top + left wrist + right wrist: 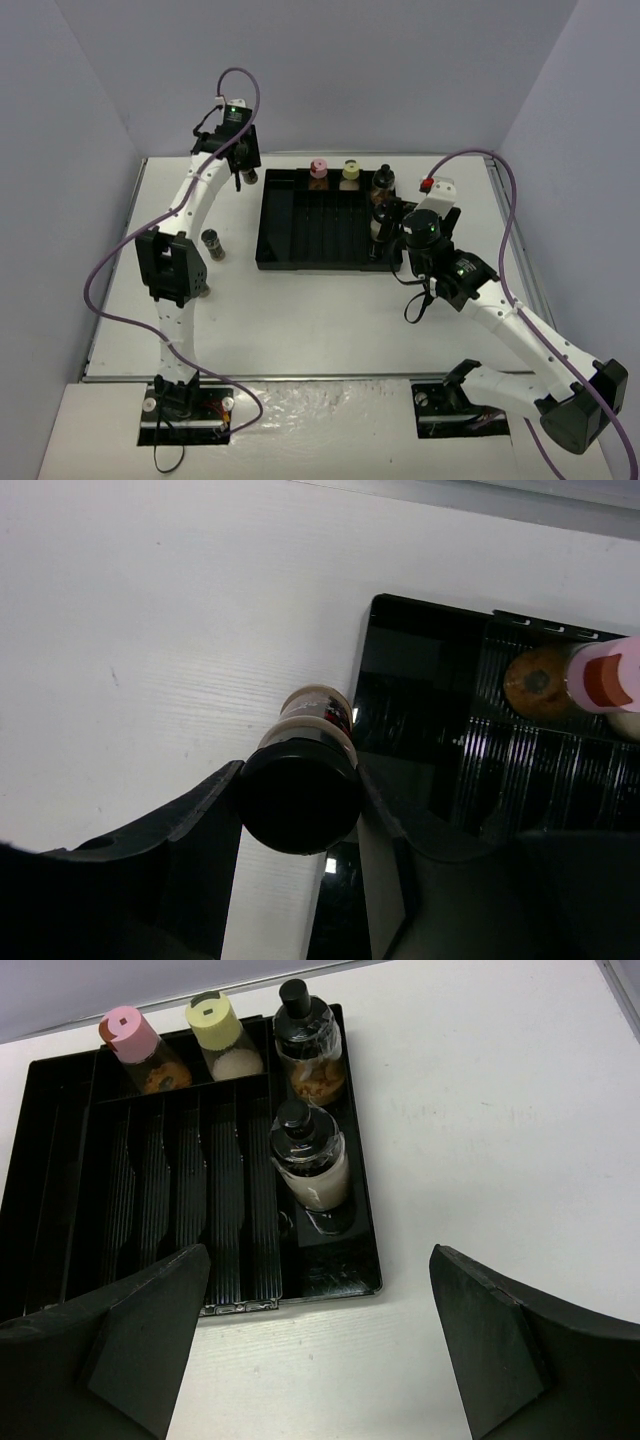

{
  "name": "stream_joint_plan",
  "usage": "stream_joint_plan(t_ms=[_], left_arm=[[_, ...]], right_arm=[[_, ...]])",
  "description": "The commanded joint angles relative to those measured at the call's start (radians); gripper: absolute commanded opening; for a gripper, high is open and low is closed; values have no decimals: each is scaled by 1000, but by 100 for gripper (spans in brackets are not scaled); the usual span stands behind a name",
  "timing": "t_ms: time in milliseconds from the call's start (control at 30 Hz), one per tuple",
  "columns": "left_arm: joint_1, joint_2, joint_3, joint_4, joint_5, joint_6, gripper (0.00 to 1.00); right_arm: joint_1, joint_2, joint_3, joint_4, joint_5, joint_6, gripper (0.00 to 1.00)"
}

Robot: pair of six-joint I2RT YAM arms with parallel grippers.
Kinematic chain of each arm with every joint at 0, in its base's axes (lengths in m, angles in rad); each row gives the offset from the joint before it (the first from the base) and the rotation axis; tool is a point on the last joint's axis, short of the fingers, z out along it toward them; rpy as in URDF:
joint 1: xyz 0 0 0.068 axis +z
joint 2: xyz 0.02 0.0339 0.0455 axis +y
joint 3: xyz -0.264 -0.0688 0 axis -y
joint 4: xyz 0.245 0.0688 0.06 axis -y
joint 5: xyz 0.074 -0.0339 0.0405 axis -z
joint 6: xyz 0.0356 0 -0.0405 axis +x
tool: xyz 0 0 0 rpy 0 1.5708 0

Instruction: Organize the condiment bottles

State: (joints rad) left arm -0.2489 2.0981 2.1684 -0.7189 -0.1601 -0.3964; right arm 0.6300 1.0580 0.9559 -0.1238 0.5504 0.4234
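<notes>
our left claw (300, 810) grips a black-capped bottle (312, 712) just left of the tray (420, 680); our right claw (320, 1335) stands open by its right edge.

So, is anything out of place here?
Yes: two bottles sit on the table, left of the black tray, while four bottles stand inside it. The left pincer grips a black-capped bottle at the tray's edge.

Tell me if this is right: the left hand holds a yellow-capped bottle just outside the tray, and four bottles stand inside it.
Not quite. The left wrist view shows the bottle in the left hand has a black cap, not yellow. It is just outside the tray, and four stand inside: a pink-capped bottle, a yellow-capped bottle and two black-capped bottles.
</notes>
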Motion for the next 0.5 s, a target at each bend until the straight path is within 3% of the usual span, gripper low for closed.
stream_joint_plan(t_ms=[0,467], left_arm=[[-34,18,82,0,-15,43,0],[-90,114,168,-28,29,110,0]], right_arm=[[8,-14,-7,59,44,18,89],[10,-17,-23,59,51,23,89]])
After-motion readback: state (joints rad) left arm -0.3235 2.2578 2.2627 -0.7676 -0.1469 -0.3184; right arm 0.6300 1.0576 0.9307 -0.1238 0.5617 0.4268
